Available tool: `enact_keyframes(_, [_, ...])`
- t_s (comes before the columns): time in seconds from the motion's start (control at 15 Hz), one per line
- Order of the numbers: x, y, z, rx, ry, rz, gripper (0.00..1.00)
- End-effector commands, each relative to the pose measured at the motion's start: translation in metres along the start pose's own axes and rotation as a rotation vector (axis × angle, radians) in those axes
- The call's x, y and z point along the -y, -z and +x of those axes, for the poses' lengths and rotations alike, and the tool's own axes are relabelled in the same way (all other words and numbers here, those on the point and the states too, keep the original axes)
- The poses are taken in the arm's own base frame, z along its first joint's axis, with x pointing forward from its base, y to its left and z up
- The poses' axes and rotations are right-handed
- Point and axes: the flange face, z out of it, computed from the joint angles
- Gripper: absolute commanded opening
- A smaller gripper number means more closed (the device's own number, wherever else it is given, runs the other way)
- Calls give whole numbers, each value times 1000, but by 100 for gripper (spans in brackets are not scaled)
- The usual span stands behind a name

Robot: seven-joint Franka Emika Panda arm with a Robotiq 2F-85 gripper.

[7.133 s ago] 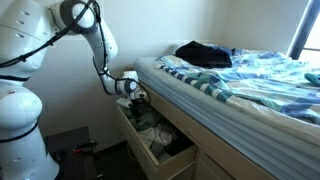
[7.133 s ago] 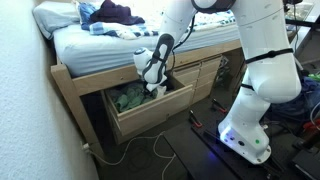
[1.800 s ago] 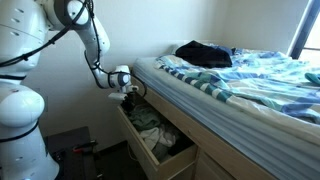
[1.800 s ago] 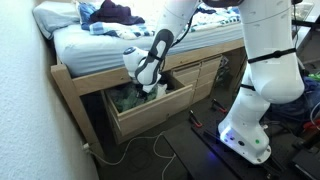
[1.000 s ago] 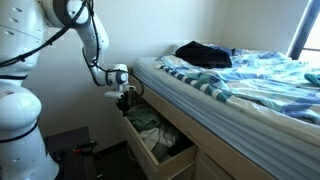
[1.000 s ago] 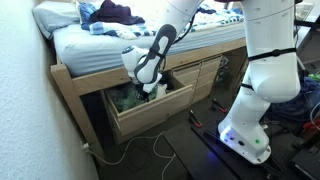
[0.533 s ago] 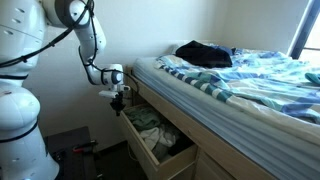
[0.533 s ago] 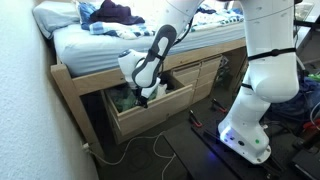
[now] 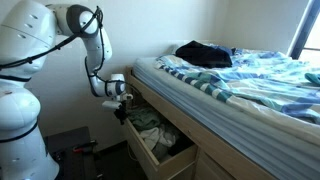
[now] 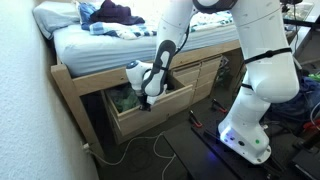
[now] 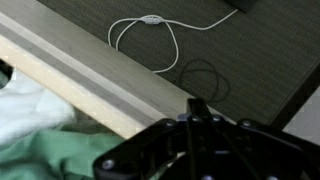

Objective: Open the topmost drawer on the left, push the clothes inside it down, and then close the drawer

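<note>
Looking at the topmost drawer point(image 9: 138, 148) in both exterior views: pulled well out from under the bed point(image 9: 240, 85), so counting the opening step as done. Inside the drawer, seeing clothes point(image 9: 150, 125), green and white, lying in a loose mound. From the wrist view, reaching about level with the drawer's front panel point(image 11: 90, 80); hard to say whether above it. Cannot judge from these pictures whether pressed down enough, so treating the push as possibly done, on a guess only.

Finding the claw point(image 9: 122, 110) off the mound, hanging at the drawer's front edge near its outer corner, pointing down. In the wrist view, sitting over the front panel, with the clothes to the drawer's inner side and bare floor beyond its outer side. Touching the panel or just clear of it: cannot tell. As for the jaws: together, with no cloth seen in them.

Left to do, at the least: closing the drawer. Likely calls for bracing against the outer face of the front panel and pushing straight in. Worth watching for cloth riding over the drawer's rim and jamming, and for the white cable point(image 11: 150, 20) on the floor just outside the drawer.
</note>
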Motion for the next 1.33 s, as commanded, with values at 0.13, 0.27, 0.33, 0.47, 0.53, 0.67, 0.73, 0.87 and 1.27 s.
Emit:
enact_keyframes(0.13, [-14,-16,-7,-115,-123,-31,0])
enact_keyframes(0.27, [-21,-17,-9,-157,-177,-51,0])
enact_keyframes(0.33, [-24,-18,-10,-175,-205,-63,0])
enact_keyframes(0.47, [-30,-20,-14,-210,-257,-88,0])
enact_keyframes(0.53, [-38,-21,-15,-227,-294,-96,0])
enact_keyframes(0.67, [-45,-26,-20,-255,-353,-116,0])
enact_keyframes(0.73, [-49,-29,-23,-267,-374,-124,0])
enact_keyframes(0.87, [-37,-43,-29,-292,-423,-140,0])
enact_keyframes(1.27, [-20,-64,-25,-346,-548,-171,0])
